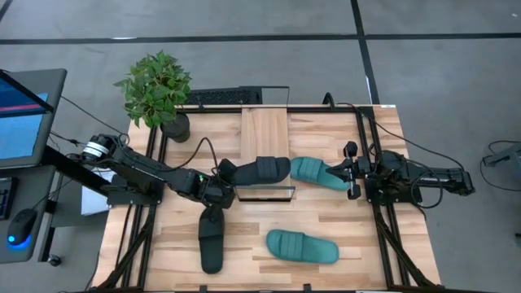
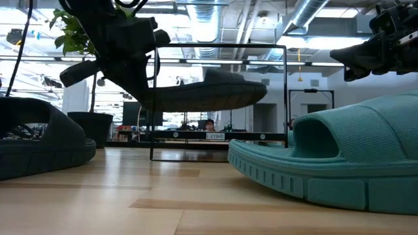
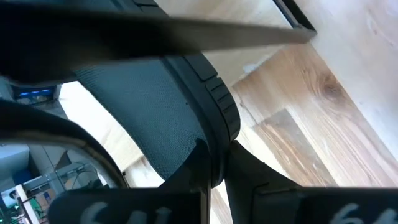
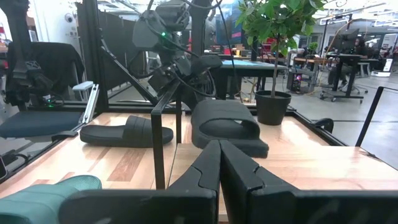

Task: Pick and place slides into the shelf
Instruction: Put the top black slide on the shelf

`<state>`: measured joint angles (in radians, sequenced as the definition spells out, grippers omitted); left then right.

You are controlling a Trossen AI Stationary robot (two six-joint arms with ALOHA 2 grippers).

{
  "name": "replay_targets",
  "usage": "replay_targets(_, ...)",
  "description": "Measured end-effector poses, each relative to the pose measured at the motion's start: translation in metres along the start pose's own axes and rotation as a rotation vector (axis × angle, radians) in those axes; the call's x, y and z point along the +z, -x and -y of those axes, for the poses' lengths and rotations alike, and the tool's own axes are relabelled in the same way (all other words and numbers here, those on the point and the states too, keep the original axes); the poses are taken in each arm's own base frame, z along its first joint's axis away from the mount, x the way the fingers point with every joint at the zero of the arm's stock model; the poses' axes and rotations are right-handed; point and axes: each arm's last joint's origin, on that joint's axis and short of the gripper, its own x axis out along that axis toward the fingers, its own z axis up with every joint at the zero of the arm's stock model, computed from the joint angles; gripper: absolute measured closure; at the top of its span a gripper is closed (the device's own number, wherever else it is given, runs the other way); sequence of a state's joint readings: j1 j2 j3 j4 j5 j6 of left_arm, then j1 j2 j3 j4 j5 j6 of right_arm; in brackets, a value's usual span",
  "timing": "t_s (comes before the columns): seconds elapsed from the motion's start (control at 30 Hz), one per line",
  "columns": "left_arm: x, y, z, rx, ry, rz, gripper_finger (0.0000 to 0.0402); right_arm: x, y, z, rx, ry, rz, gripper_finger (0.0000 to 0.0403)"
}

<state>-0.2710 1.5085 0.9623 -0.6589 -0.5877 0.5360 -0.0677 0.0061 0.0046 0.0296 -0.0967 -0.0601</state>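
Black slide is clamped in the left gripper, hanging just over the shelf. Right gripper sits clenched and empty, a teal slide just beyond its fingertips.

Two black slides, two teal slides, one shelf, one potted plant.

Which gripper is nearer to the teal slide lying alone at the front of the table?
The right. The left gripper, shut on a black slide, is up and left of the front teal slide. The right gripper, shut, is up and right of it, beside the other teal slide.
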Motion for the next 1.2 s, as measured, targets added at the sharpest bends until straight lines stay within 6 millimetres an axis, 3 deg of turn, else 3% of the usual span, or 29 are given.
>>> replay_targets(0.47, -0.002, -0.006, 0.011, -0.001, -0.068, 0.013, 0.0395, 0.0, 0.0, 0.0, 0.0, 0.0, 0.0, 0.0403)
replay_targets(1.2, 0.001, -0.007, 0.008, -0.019, -0.116, 0.067, 0.0395, 0.0, 0.0, 0.0, 0.0, 0.0, 0.0, 0.0403)
